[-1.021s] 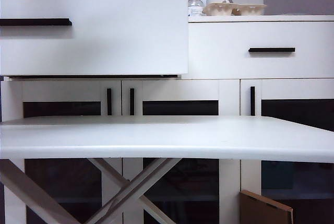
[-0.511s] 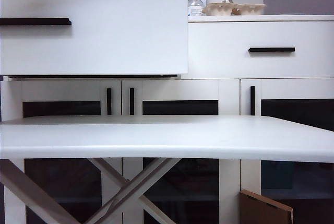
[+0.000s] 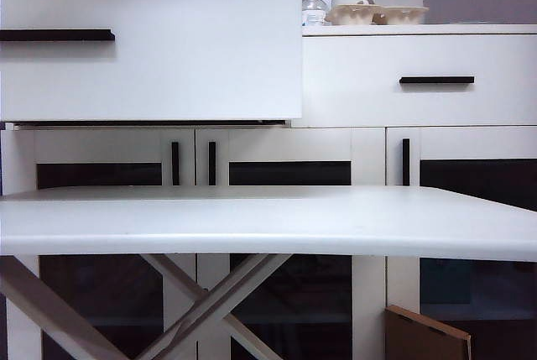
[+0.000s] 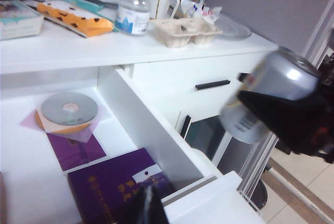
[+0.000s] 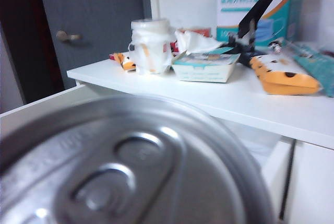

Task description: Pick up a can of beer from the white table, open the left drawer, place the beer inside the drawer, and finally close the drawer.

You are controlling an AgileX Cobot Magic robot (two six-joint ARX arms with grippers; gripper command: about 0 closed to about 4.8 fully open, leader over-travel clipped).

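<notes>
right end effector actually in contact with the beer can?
Touching. Left wrist view: the right end effector wraps black fingers across the can of beer, held in the air.

Left pincer (image 4: 146, 206) closed; right pincer (image 4: 284, 122) tight around can of beer (image 4: 282, 78)

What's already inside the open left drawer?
In the left drawer: a disc on orange and pale sleeves, a purple folder, and a dark purple box. The near end is out of frame. The can of beer isn't inside yet.

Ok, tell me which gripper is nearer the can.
Right. The right gripper holds the can; the left gripper, shut, hangs apart from it, above the open drawer.
</notes>
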